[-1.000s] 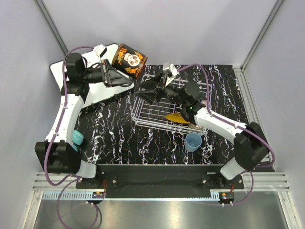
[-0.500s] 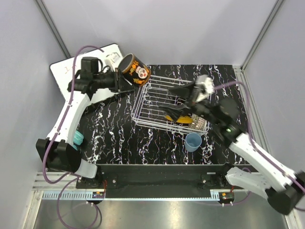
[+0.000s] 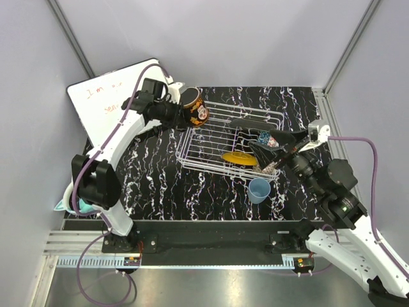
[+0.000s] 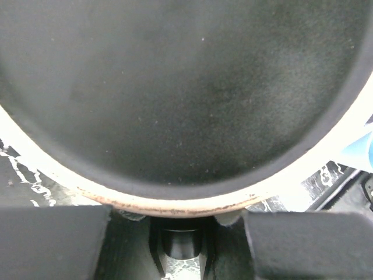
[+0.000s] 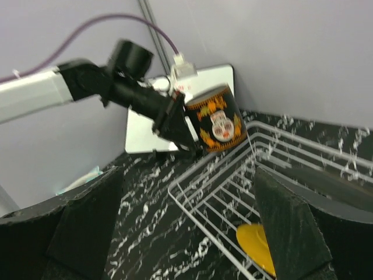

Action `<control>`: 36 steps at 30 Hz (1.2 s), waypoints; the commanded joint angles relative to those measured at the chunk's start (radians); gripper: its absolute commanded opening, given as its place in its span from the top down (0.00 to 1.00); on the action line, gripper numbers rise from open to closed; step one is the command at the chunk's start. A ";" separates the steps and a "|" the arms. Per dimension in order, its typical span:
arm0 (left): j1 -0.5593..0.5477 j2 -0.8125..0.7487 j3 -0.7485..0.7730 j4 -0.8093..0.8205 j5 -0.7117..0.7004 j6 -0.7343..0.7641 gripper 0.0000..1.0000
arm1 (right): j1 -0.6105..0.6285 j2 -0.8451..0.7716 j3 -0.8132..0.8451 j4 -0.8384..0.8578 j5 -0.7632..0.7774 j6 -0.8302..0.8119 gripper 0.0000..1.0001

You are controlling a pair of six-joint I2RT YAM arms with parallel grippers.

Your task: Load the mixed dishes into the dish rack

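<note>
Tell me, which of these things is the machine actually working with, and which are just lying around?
Part of the job:
black-orange mug, gripped by the left arm
white wire dish rack
yellow plate, already in the rack
pale blue cup, on the table beside the rack

Just lying about:
white writing board
teal headphones

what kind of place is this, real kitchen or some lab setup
Probably a robot test cell, not a kitchen: the left arm and right arm are mounted at the edge of a marble-patterned table boxed in by plain grey walls, with a white writing board near the dish rack.
</note>
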 commanded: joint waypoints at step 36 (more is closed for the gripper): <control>-0.141 0.232 0.318 0.134 -0.188 0.177 1.00 | -0.002 -0.107 -0.099 -0.233 0.168 0.118 0.00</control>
